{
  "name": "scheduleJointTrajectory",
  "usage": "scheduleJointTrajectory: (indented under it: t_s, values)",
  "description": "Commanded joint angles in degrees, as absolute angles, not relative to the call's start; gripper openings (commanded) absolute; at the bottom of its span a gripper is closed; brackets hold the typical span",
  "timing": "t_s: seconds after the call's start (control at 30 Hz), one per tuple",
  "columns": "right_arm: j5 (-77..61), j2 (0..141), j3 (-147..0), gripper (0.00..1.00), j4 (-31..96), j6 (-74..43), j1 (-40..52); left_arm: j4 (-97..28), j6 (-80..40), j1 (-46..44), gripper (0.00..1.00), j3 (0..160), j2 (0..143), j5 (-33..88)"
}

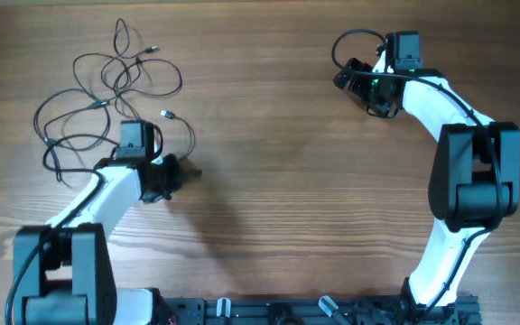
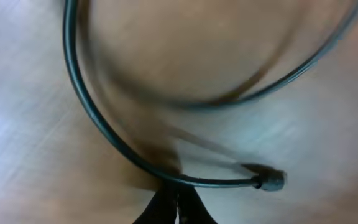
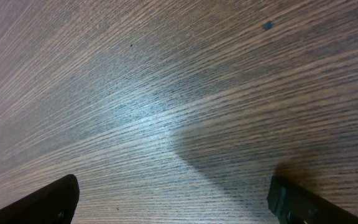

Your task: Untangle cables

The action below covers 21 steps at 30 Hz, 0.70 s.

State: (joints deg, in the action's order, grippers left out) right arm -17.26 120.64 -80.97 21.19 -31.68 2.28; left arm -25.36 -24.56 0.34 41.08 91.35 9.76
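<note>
Left fingers (image 2: 160, 211) clench, apparently pinching 1 cable (image 2: 222, 182) whose plug end (image 2: 271, 180) runs right; right fingers (image 3: 48, 202), spread, sit well apart.

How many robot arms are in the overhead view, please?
2: the left arm on the left, beside the cables; the right arm on the right. None appears hidden.
</note>
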Motion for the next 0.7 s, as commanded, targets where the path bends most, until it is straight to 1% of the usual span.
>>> scheduleJointTrajectory:
  t_s: [0.0, 0.03, 0.17, 0.27, 0.3, 0.37, 0.47, 0.67]
  values:
    - [-16.12, 121.75, -80.38, 1.00, 21.23, -32.12, 2.02, -20.67, -24.47, -0.19, 0.05, 38.37, 99.33, 8.45]
    - [-16.12, 121.75, -80.38, 1.00, 21.23, -32.12, 2.02, -17.21, -24.49, -0.12, 0.05, 38.37, 100.99, 8.27]
    - [-16.12, 121.75, -80.38, 1.00, 21.21, -32.12, 2.02, -12.23, -24.47, -0.12, 0.05, 38.37, 102.26, 7.84]
    - [-16.12, 121.78, -80.38, 1.00, 21.21, -32.12, 2.02, -8.08, -24.47, -0.12, 0.05, 38.37, 102.35, 3.11]
    - [-16.12, 121.75, -80.38, 1.00, 21.21, -32.12, 2.02, -6.81, -24.47, -0.12, 0.08, 38.37, 102.35, 1.10]
    - [-16.12, 121.75, -80.38, 1.00, 21.21, -32.12, 2.02, -5.43, -24.47, -0.12, 0.12, 38.37, 102.35, -2.15]
    - [-16.12, 121.75, -80.38, 1.00, 21.21, -32.14, 2.02, -4.12, -24.45, -0.12, 0.12, 38.37, 102.35, -6.96]
    - [-16.12, 121.75, -80.38, 1.00, 21.21, -32.12, 2.02, -3.55, -24.40, -0.10, 0.15, 38.37, 102.35, -7.86]
